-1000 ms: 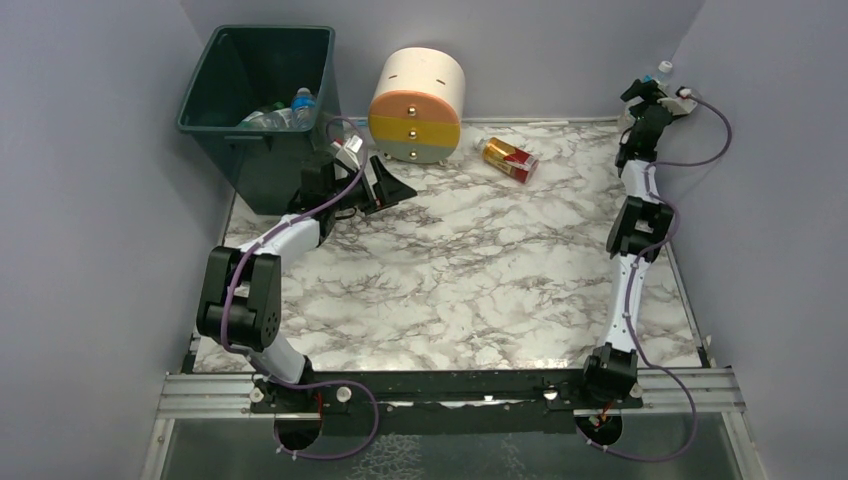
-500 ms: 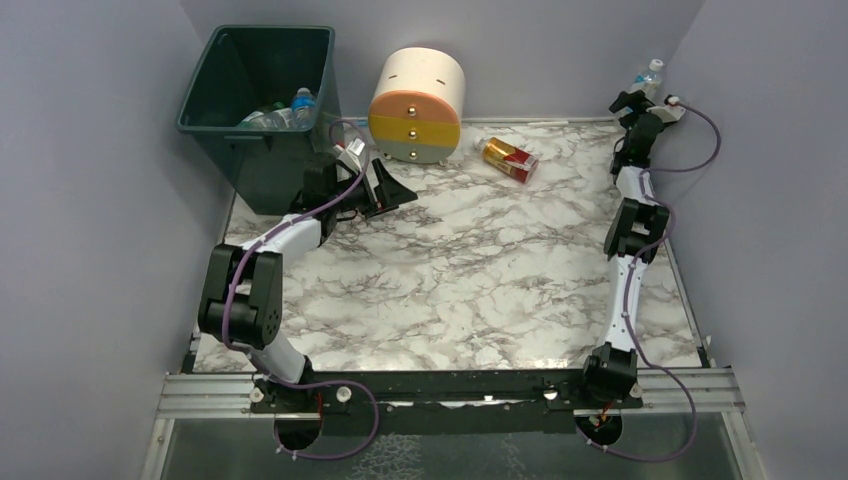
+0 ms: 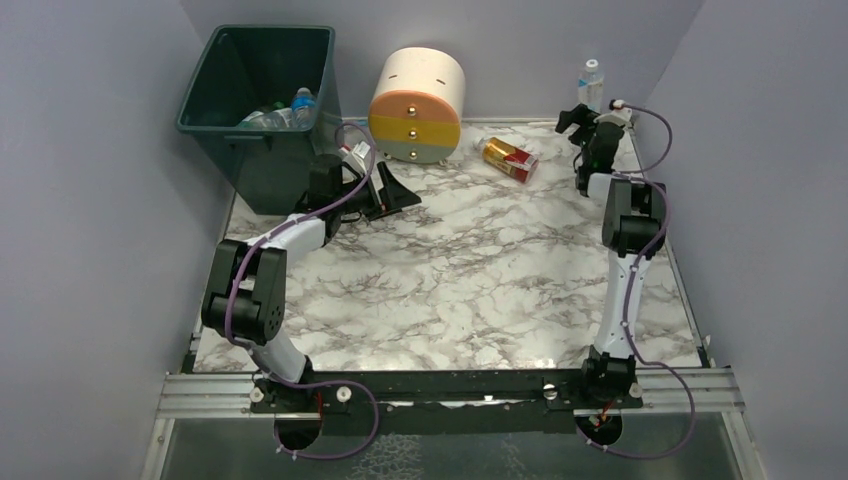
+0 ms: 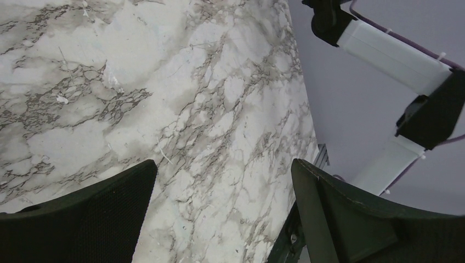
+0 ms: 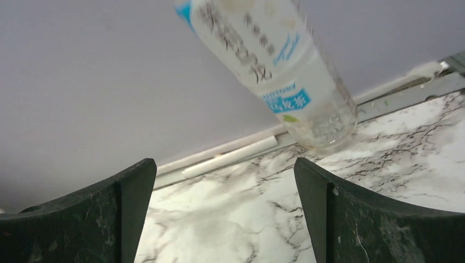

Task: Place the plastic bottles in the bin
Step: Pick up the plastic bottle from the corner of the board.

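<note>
The right gripper (image 5: pixel 222 170) has its two fingers spread wide apart with nothing between them. The right wrist view shows only marble and wall in the gap. A clear bottle (image 5: pixel 274 71) with a blue-and-white label stands just beyond the fingertips, toward the right-hand finger and clear of both, its base on the far edge of the table (image 3: pixel 480 270) against the back wall (image 5: pixel 82 82). From above, this bottle is upright, well to the right of the round drawer unit (image 3: pixel 415 105), and the gripper sits just in front of it without touching.

A yellow-orange can (image 3: pixel 510 158) with a red label lies on its side just to the right of the drawer unit, between the unit and the right gripper and apart from both.

The dark green bin (image 3: pixel 250 130) stands just to the left of the drawer unit. Several bottles (image 3: pixel 285 112) lie inside it, one with a blue cap showing.

The left gripper (image 4: pixel 225 164) hangs low in front of the drawer unit, toward its left, close to the bin's near right corner. Its fingers also stand wide apart and hold nothing, with bare marble showing between them in the left wrist view. No bottle lies near this gripper. The closest are those inside the bin, behind it and to its left.
</note>
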Controlling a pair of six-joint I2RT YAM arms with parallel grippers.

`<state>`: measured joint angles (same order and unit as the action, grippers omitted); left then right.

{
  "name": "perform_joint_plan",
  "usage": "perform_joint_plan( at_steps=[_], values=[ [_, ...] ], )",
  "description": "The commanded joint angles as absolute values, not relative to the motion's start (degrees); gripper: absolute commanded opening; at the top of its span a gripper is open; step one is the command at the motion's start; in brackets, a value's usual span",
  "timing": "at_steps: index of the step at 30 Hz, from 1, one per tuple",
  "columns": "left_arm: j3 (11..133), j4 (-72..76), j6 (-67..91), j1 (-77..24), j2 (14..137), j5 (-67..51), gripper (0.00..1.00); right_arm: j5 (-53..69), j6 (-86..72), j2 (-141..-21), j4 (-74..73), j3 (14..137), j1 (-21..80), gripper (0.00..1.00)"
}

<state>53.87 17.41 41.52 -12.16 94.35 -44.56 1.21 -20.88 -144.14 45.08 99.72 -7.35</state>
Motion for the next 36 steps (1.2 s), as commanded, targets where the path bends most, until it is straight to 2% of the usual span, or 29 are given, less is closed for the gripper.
perform_joint_plan(
  at_steps=[1, 4, 12, 14, 19, 31, 36],
  values=[
    [55.7, 18.1, 40.9, -12.7, 94.8, -43.7, 0.99, 0.3, -24.3, -131.6, 56.6, 90.0, -8.8, 0.99],
    [55.7, 18.1, 41.0, -12.7, 94.3, -43.7, 0.99, -1.4, -25.8, -129.0, 58.0, 88.0, -8.7, 0.99],
    [55.7, 18.0, 40.9, -12.7, 93.5, -43.9, 0.99, 0.9, -32.4, -147.1, 40.7, 117.5, -11.4, 0.99],
    [55.8, 18.0, 40.9, -12.7, 93.6, -43.9, 0.99, 1.7, -32.3, -150.0, 38.7, 121.8, -11.4, 0.99],
    [56.0, 18.0, 41.0, -12.7, 94.1, -44.0, 0.99, 6.2, -32.6, -153.7, 37.8, 125.6, -11.3, 1.0],
    [56.2, 17.5, 40.6, -12.7, 94.9, -44.1, 0.99, 10.3, -32.3, -166.3, 29.8, 144.2, -8.5, 1.0],
    [56.0, 17.5, 40.7, -12.7, 94.9, -44.3, 0.99, 12.6, -36.2, -169.3, 31.4, 144.3, -8.2, 1.0]
  ],
)
